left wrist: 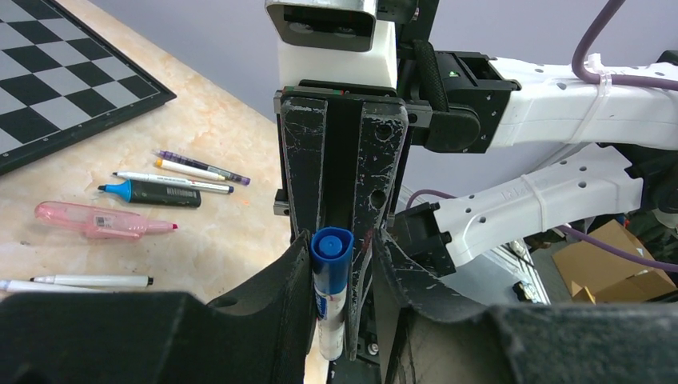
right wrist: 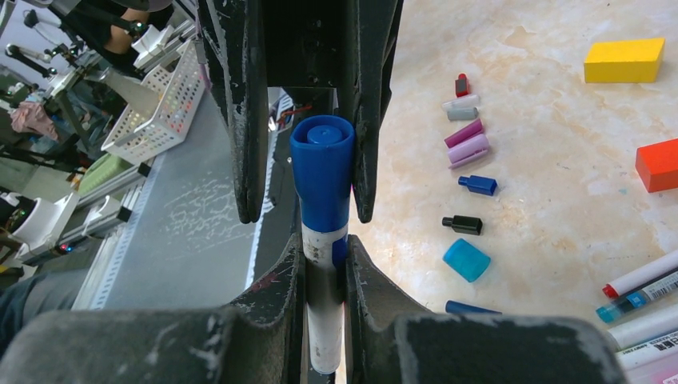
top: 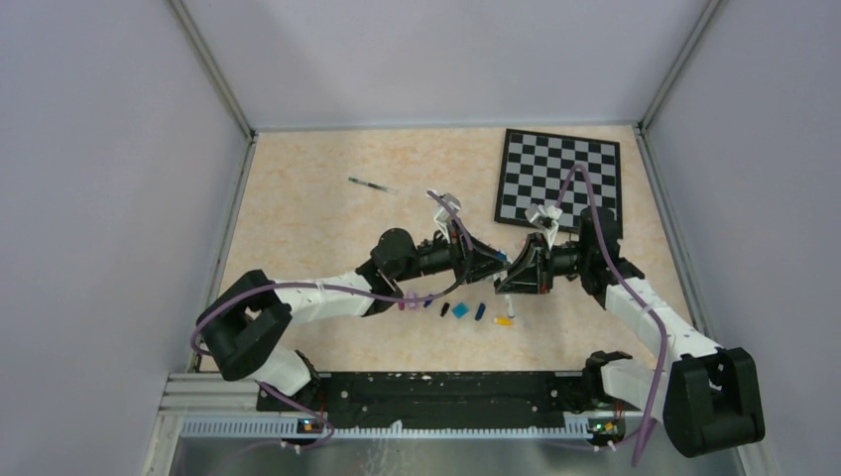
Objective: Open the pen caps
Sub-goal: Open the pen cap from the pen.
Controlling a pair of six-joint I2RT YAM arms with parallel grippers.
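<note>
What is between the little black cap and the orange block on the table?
Nothing: in the right wrist view, only bare beige tabletop lies between the small black plastic cap and the orange block.

We see a robotics lab test cell, not a home or shop. Plain grey panels (top: 109, 198) wall the left, right and far sides of a beige marble-patterned table (top: 317, 198), joined by aluminium framing. Along the near edge runs a slotted metal rail (top: 397, 426) carrying two cabled arms. Beyond the table, the right wrist view shows a white plastic basket (right wrist: 160, 108) on cluttered benches, and the left wrist view shows cardboard boxes (left wrist: 612, 260) on the floor.
</note>
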